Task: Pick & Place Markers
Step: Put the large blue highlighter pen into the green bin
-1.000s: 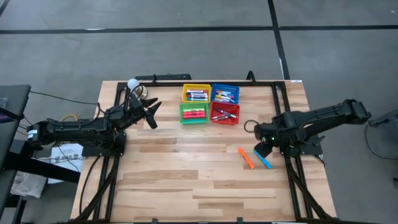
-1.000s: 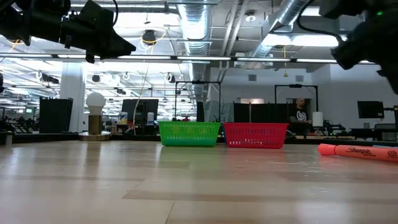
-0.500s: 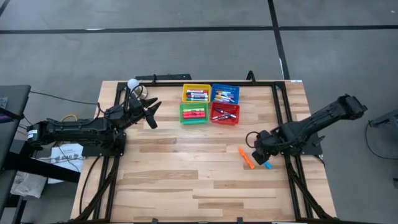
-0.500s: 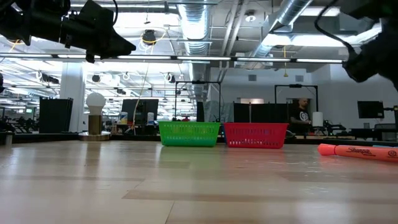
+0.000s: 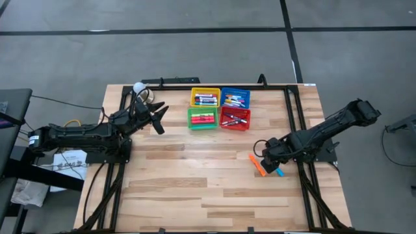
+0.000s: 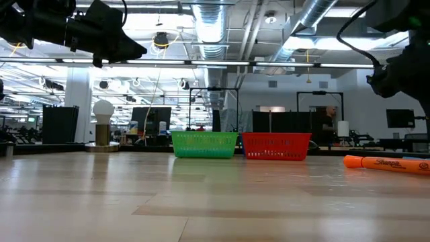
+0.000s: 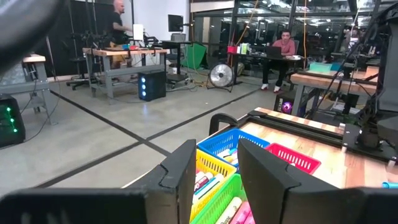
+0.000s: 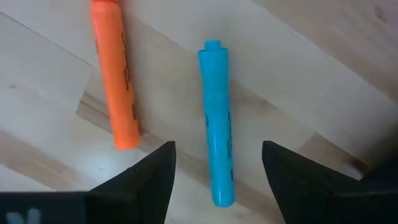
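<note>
Two markers lie flat on the wooden table at the right: an orange one (image 8: 115, 74) (image 5: 257, 165) and a blue one (image 8: 217, 124) (image 5: 279, 172). My right gripper (image 8: 217, 149) (image 5: 270, 160) hangs open above the blue marker, pointing down. One finger stands on each side of the marker and neither touches it. My left gripper (image 5: 158, 120) (image 7: 214, 155) is held level above the table beside the green basket (image 5: 203, 117), open with nothing between its fingers. Several more markers lie in the baskets.
Yellow (image 5: 205, 97), blue (image 5: 235, 97), green and red (image 5: 235, 119) mesh baskets stand together at the far middle. A white bulb-like object (image 5: 138, 86) stands at the far left. Black frame rails (image 5: 289, 104) run along the table's sides. Bare wood (image 5: 188, 182) fills the near half.
My right gripper has sunk toward the table and shifted a little toward the near and left edges, coming over the blue marker while its wrist rolled. Both markers have stayed where they lay.
</note>
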Controlling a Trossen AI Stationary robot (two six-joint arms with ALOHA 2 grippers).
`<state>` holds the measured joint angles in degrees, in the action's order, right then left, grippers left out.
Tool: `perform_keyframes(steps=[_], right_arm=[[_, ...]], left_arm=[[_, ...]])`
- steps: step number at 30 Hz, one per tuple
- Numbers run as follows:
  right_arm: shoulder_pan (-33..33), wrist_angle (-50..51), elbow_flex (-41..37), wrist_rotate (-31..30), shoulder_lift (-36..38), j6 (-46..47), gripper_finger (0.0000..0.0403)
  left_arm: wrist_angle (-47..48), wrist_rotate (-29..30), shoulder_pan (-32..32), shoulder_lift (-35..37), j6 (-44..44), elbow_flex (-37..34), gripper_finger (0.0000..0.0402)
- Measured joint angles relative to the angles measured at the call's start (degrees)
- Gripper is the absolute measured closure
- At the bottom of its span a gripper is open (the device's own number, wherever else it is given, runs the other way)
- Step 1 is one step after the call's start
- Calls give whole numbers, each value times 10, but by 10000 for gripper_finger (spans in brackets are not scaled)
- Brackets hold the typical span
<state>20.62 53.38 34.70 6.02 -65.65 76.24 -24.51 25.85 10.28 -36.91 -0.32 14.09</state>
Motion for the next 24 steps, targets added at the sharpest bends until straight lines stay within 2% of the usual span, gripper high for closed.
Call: perform_keyframes(steps=[13, 19, 24], right_arm=[[0, -53, 0, 11, -137, -48, 183], [-1, -78, 4, 32, -181, -61, 229], [-6, -83, 2, 39, -177, -58, 284]], left_arm=[[0, 0, 0, 0, 0, 0, 284], [0, 0, 0, 0, 0, 0, 284], [0, 0, 0, 0, 0, 0, 284]])
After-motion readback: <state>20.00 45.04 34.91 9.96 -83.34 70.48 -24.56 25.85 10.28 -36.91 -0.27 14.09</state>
